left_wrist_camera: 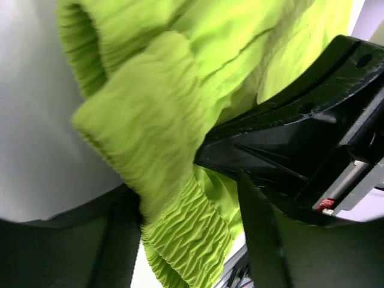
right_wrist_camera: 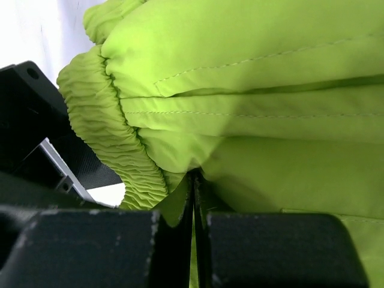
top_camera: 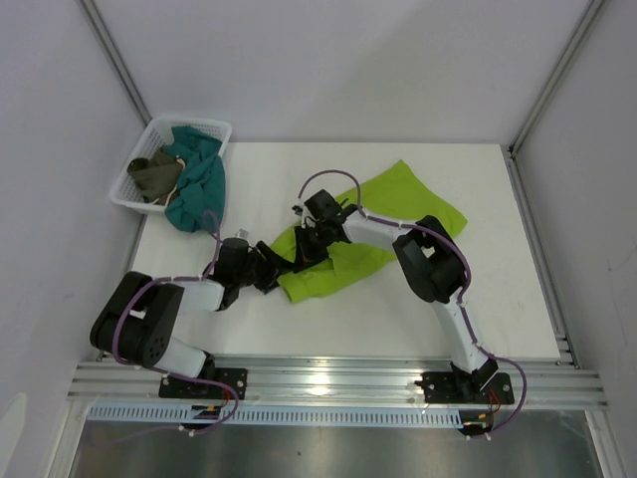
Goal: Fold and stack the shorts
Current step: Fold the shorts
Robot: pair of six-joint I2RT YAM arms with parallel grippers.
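1. The overhead camera looks down on the whole table point(top_camera: 498, 319) from its near edge.
2. The left wrist camera, very close, faces the shorts point(left_wrist_camera: 258, 54) at their gathered waistband point(left_wrist_camera: 150, 132).
3. The right wrist camera, equally close, shares that waistband.

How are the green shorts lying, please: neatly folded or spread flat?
Neither: the shorts lie rumpled, waistband bunched and pinched by the right fingers.

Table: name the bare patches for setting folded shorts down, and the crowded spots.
Bare: the table's right side, between the shorts and the right edge; the far strip between basket and shorts; the near strip in front of them. Crowded: centre-left, where left arm and right arm meet on the shorts, and by the basket, where teal cloth spills out.
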